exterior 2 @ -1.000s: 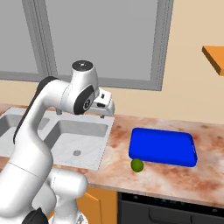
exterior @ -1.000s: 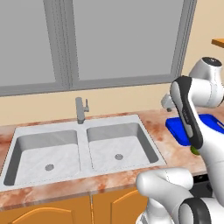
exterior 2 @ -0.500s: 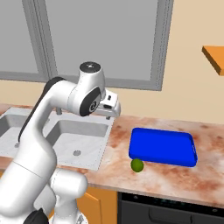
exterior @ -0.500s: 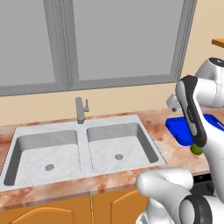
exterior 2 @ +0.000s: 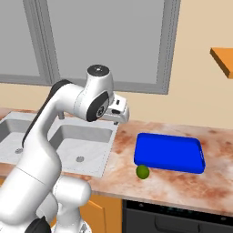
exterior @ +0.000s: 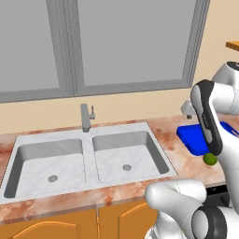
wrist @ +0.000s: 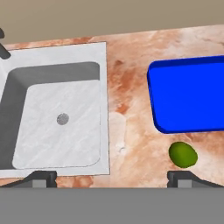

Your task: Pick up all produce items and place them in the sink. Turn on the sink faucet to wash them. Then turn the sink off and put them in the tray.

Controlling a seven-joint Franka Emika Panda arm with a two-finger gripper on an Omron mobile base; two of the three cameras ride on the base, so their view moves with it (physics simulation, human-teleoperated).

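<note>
A small yellow-green lime (wrist: 183, 154) lies on the reddish counter just in front of the near edge of the bright blue tray (wrist: 188, 94); I see the lime (exterior 2: 143, 171) and the tray (exterior 2: 169, 152) again from the right, and the lime (exterior: 210, 159) beside the tray (exterior: 192, 140) from the left. The double-basin sink (exterior: 88, 140) holds nothing, and its grey faucet (exterior: 85, 117) stands behind the divider. My gripper (exterior 2: 119, 119) hangs open high over the counter strip between the sink (wrist: 57, 122) and the tray. Its fingertips (wrist: 41, 177) stand wide apart with nothing between them.
A large window runs along the wall behind the sink. An orange shelf (exterior 2: 223, 61) juts out at the upper right. Under the counter edge there is a dark appliance front (exterior 2: 177, 218) beside wooden cabinet doors (exterior: 51, 226).
The arm has swung right, carrying the open gripper from above the right sink bowl to over the counter next to the tray. The lime and tray have not moved.
</note>
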